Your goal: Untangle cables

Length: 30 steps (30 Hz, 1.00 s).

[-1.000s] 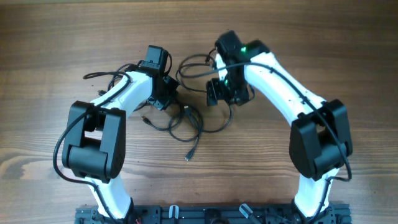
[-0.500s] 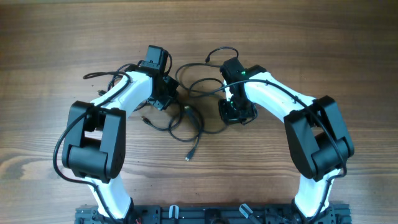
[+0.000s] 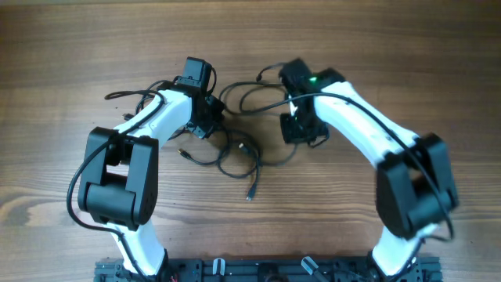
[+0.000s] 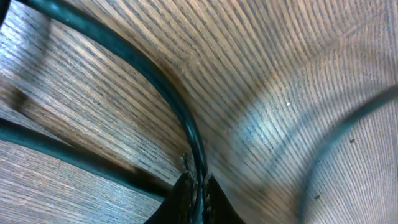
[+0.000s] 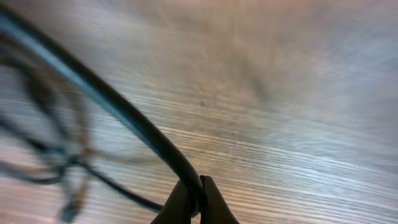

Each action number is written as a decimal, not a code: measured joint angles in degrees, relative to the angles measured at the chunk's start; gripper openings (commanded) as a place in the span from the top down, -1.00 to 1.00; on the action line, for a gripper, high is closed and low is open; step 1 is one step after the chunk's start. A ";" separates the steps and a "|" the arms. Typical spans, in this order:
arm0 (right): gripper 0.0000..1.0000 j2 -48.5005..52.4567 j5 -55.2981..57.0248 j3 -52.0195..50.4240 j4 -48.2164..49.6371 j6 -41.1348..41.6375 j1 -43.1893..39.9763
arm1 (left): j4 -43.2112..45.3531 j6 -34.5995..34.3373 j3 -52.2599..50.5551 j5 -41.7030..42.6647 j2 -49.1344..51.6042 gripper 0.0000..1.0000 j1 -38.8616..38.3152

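Location of cables (image 3: 235, 153): loose black tangle on the wooden bench (image 3: 407, 47), between the two arms, near the centre of the overhead view; loops overlapping and crossing; single cords not separable by eye inside the knot. Free plug end (image 3: 250, 193): flat on the bench just below the tangle, on the robot-base side. Second small plug (image 3: 184, 151): left of the loops, beside the left arm. Outlying strands: a few reaching out to the far left past the left arm; one loop arching above the right arm's wrist.

State of left claw (image 3: 211, 121): lowered at the left edge of the tangle; closed on one thin cord (image 4: 168, 87); in the left wrist view, tips pressed together with that cord pinched between them, cord curving away up and to the left over the wood grain; other strands blurred at both sides.

State of right claw (image 3: 301, 131): lowered at the upper right edge of the tangle; closed on one black cord (image 5: 112, 106); in the right wrist view, tips nipped together round it, cord running up and to the left; further loops out of focus at the left, on the bench.
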 measured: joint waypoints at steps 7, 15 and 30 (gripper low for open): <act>0.91 -14.12 2.43 2.01 2.12 -0.72 0.02 | 0.00 0.00 0.00 0.00 0.02 0.77 0.00; 0.91 -17.99 5.09 2.03 3.98 -0.90 0.02 | 0.00 0.00 0.00 0.00 0.04 0.76 0.00; 0.91 -17.99 24.41 2.03 4.17 -1.38 0.02 | 0.02 0.00 0.00 0.02 0.04 0.76 -0.02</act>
